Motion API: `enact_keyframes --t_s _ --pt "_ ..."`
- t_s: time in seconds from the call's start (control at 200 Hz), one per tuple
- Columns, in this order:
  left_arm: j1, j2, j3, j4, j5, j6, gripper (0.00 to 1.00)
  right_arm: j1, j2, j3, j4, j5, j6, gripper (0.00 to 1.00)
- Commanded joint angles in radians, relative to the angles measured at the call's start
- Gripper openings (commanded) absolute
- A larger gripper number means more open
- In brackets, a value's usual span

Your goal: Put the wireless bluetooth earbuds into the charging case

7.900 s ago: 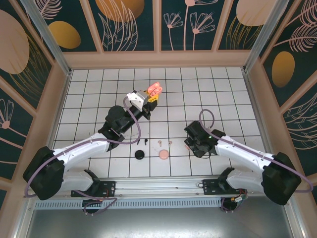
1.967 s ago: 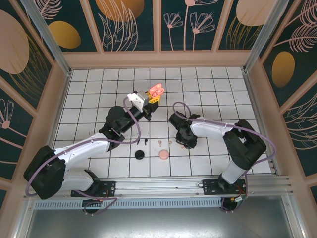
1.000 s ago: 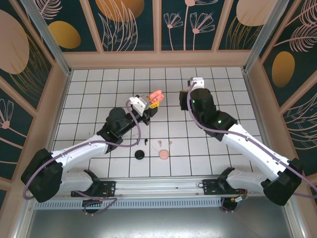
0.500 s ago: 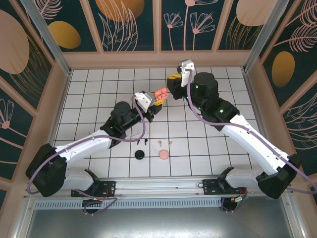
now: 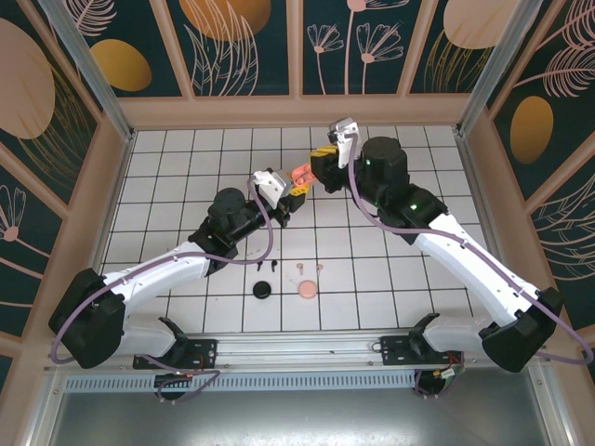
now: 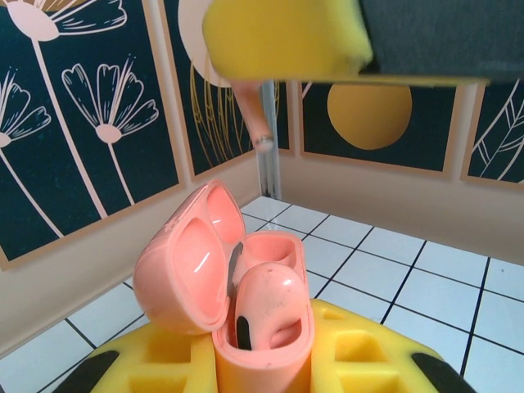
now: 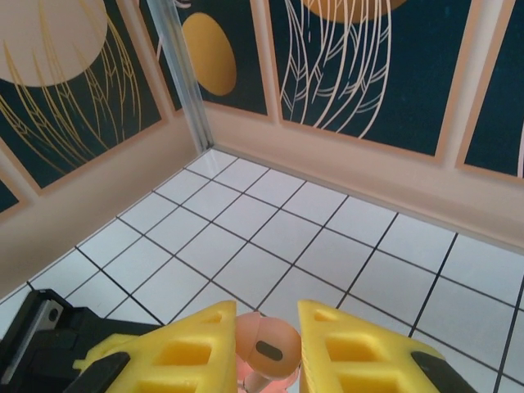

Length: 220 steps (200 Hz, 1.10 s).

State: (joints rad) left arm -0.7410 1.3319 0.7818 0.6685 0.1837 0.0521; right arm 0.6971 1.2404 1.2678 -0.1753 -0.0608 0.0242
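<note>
Straight above the open charging case, held up in the left gripper, the way is blocked. The right gripper hangs there, its yellow pads pinching a pale pink earbud. On one side of the case its raised lid forms a wall. Inside, a coral-pink earbud fills one socket; the other looks hollow. Beyond the case, bare tiles reach the back wall. Nearer than the case, between the arms, loose earbuds and two small round pieces dot the floor.
</note>
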Motion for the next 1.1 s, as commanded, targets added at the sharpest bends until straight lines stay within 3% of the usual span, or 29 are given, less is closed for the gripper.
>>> enact_keyframes --t_s 0.0,1.096 --pt "-0.006 0.002 0.034 0.006 0.014 0.008 0.0 -0.006 0.005 -0.024 0.003 -0.036 -0.005 0.21" --pt "-0.006 0.008 0.052 0.02 0.028 -0.017 0.0 0.029 0.018 -0.078 -0.031 0.091 -0.057 0.18"
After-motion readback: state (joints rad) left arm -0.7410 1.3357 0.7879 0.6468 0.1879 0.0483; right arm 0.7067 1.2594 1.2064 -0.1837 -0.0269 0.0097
